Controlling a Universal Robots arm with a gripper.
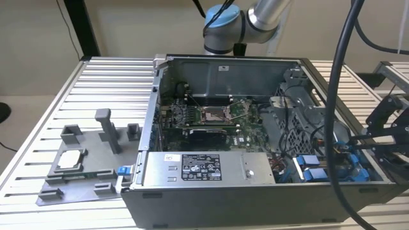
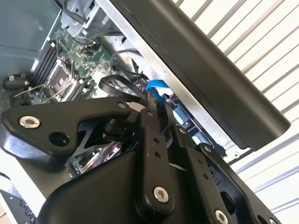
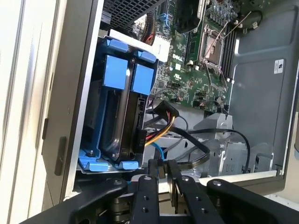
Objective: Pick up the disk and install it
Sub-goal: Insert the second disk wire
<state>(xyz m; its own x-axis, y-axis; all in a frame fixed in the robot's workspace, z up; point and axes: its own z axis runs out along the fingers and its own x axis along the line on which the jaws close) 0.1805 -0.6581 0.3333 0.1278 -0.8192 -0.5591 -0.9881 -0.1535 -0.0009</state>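
Grey plastic fixture tray (image 1: 76, 167) on the slatted counter (image 1: 96, 86); then the open grey computer case (image 1: 255, 201). Blue-bracketed silver disk (image 3: 119, 116) seated upright in its bay. Black tool (image 3: 161, 184) just beside it; clenched or released, cannot tell. Judged: install step nearly finished.

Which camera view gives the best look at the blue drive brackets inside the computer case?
The first wrist view: the blue drive brackets stand close and unobstructed in their bay. The exterior view shows them small, behind cables. The second wrist view shows a few blue parts past the end effector.
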